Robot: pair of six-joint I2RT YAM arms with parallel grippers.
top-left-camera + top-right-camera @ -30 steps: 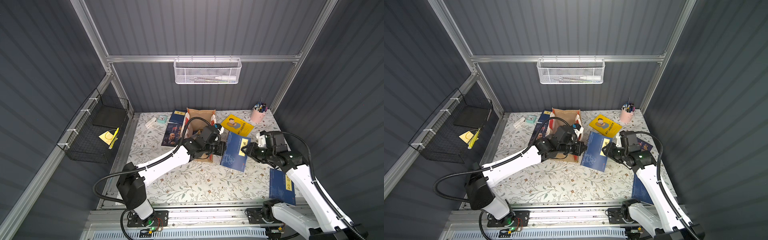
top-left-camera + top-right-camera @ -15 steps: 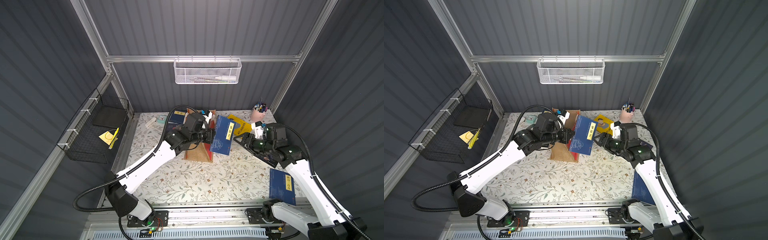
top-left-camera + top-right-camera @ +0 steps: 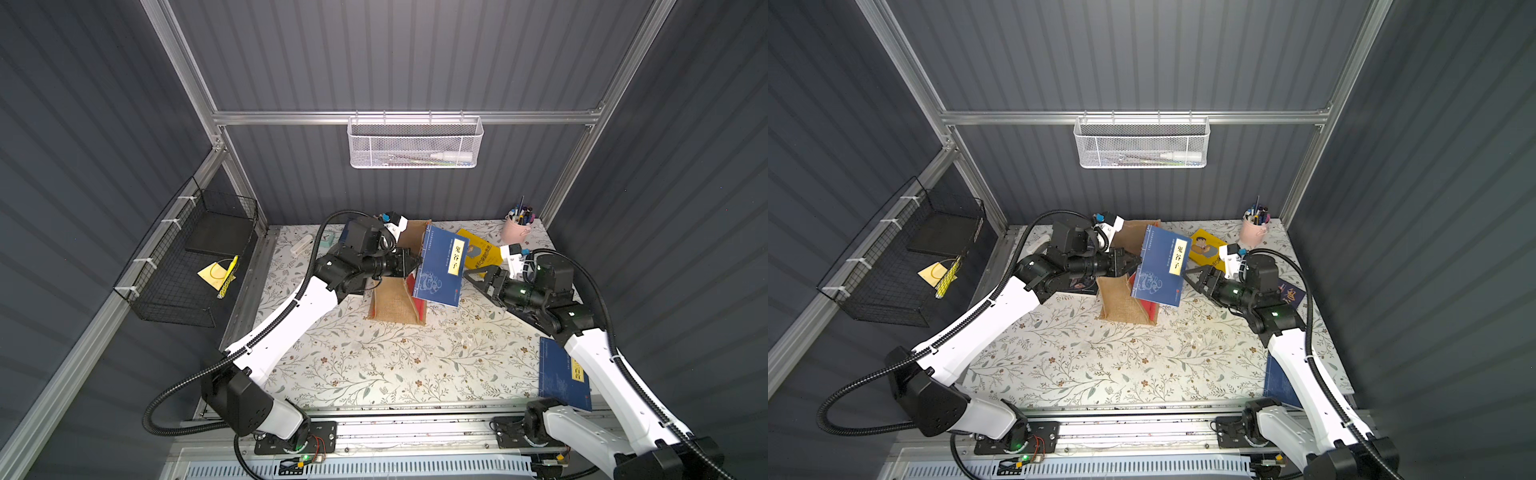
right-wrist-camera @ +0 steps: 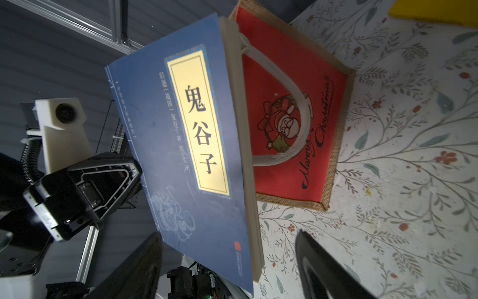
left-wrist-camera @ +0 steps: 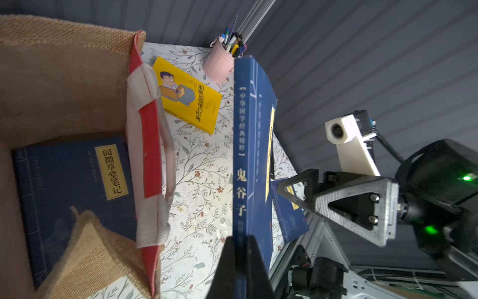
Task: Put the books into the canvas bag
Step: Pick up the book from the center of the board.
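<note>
The left claw (image 3: 417,263) was clamped on the spine of a thin navy book (image 3: 441,266), upright at the canvas bag's (image 3: 392,303) three o'clock; the right claw (image 3: 478,280) gaped empty beside it. Light, floppy, probably slick: hold near the spine.

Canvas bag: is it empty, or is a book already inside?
Not empty. The left wrist view shows a navy book lying inside the canvas bag.
</note>
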